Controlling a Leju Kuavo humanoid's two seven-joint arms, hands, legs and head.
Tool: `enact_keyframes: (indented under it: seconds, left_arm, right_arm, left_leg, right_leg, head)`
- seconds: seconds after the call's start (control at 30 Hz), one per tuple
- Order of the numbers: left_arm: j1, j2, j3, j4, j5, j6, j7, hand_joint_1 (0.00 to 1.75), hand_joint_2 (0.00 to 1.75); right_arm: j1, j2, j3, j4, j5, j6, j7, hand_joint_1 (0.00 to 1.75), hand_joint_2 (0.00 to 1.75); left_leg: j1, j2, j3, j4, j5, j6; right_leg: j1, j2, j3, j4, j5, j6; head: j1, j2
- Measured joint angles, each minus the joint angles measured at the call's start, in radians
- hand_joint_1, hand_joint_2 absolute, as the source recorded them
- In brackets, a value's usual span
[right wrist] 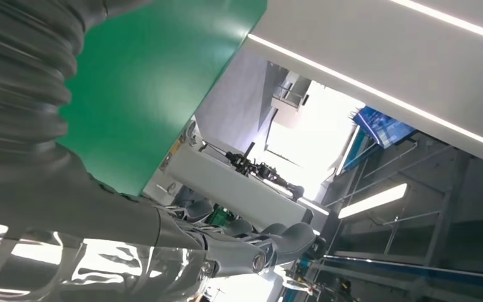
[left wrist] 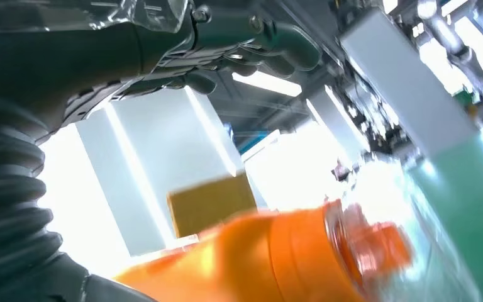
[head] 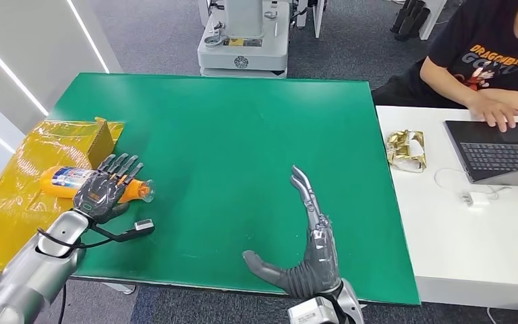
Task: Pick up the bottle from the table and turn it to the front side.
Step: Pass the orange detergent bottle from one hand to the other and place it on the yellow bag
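The right hand (head: pixel 312 236) stands nearest, raised on edge over the near part of the green counter (head: pixel 243 135), fingers straight and together pointing away from the robot, thumb stuck out toward the left hand; it holds nothing and touches nothing.

Off to its left, the left hand (head: pixel 104 187) hangs palm-down at the counter's left edge with its fingers spread. Directly beneath and just beyond its fingers lies the orange bottle (head: pixel 74 181) on its side, white-and-blue label facing up, its clear cap end poking out past the fingers toward the right hand. From above, the fingers overlap the bottle, but whether they press on it cannot be told; the left wrist view shows the bottle (left wrist: pixel 277 258) below the dark fingers (left wrist: pixel 251 53) with open space between them, so the hand is open and has no hold on it. A small camera is fixed on a black arm at this hand's wrist.

The bottle rests on a crinkled yellow plastic bag (head: pixel 20 175) spreading outward from the left hand. Just beyond the fingertips stands a yellow cardboard box (head: pixel 101 138).

Well to the right of the right hand is a white counter (head: pixel 445 236) carrying crumpled gold foil (head: pixel 405 150), a laptop (head: pixel 499 152) and a white charger (head: pixel 477 198); a seated person's hand (head: pixel 494 108) rests on the laptop. Farthest off, past the green counter, stands a grey machine base (head: pixel 243 40).
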Motion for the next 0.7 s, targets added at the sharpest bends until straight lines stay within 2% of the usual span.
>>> enact_keyframes:
  seconds: [0.13,0.23,0.33,0.47,0.6,0.7]
  left_arm:
    - [0.109,-0.009,0.083,-0.185,0.019,0.057,-0.026,0.00,1.75]
    - [0.207,-0.015,0.152,-0.380,0.127,0.080,-0.139,0.00,1.75]
    - [0.267,-0.033,0.217,-0.536,0.262,0.083,-0.282,0.00,1.75]
    - [0.293,-0.072,0.273,-0.652,0.481,0.082,-0.415,0.00,1.75]
    - [0.283,-0.106,0.271,-0.685,0.731,0.081,-0.451,0.00,1.75]
    - [0.258,-0.144,0.234,-0.685,0.923,0.080,-0.461,0.00,1.75]
  right_arm:
    - [0.004,0.000,0.000,0.000,-0.003,-0.003,-0.001,0.00,1.75]
    - [0.008,0.000,-0.001,0.000,-0.013,-0.004,-0.005,0.00,1.75]
    - [0.009,-0.001,-0.001,0.000,-0.024,-0.002,-0.006,0.00,1.75]
    - [0.009,-0.004,0.001,0.000,-0.034,-0.002,-0.008,0.00,1.75]
    - [0.009,-0.007,0.007,0.000,-0.043,-0.005,-0.012,0.00,1.75]
    - [0.009,-0.008,0.012,0.000,-0.046,-0.013,-0.012,0.00,1.75]
  left_leg:
    - [0.000,0.001,0.000,0.000,-0.001,-0.001]
    - [0.000,0.001,-0.001,0.000,-0.001,-0.001]
    - [0.000,0.000,-0.001,0.000,-0.001,-0.001]
    - [0.000,0.000,-0.001,0.000,-0.001,-0.001]
    - [0.000,0.000,0.000,0.000,-0.001,-0.001]
    - [0.000,-0.001,0.000,0.000,0.000,-0.001]
  right_leg:
    - [0.000,0.001,0.000,0.000,0.000,0.000]
    - [0.000,0.001,-0.001,-0.001,-0.001,0.000]
    - [0.000,0.001,-0.001,-0.001,-0.001,0.000]
    - [0.000,0.000,-0.001,0.000,-0.001,0.000]
    - [0.000,-0.001,0.000,0.000,0.000,0.000]
    - [0.000,-0.001,0.000,0.000,0.000,0.000]
  head:
    - [0.000,0.000]
    - [0.000,0.000]
    - [0.000,0.000]
    - [0.000,0.000]
    - [0.000,0.000]
    - [0.000,0.000]
